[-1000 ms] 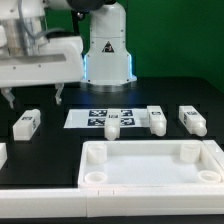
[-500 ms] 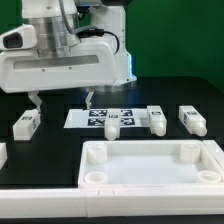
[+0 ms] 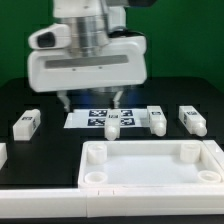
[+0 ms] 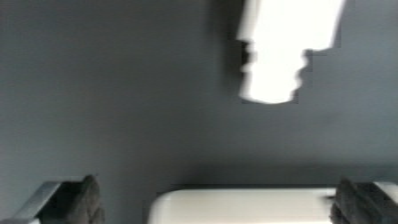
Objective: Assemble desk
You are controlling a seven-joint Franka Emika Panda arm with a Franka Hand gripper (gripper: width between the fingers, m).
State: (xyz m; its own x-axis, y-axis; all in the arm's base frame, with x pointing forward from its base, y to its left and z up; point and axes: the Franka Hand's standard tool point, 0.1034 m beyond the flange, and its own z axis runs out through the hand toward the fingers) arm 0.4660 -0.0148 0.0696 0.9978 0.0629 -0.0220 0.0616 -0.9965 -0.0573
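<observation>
I see the gripper hanging open and empty, near the marker board. The panel lies in the foreground, with four legs loose behind it.

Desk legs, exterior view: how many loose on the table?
4. One leg at the exterior view's left, one at the marker board's middle, one at its right end, one farther right. A white bit cut off at the left edge may be another.
</observation>
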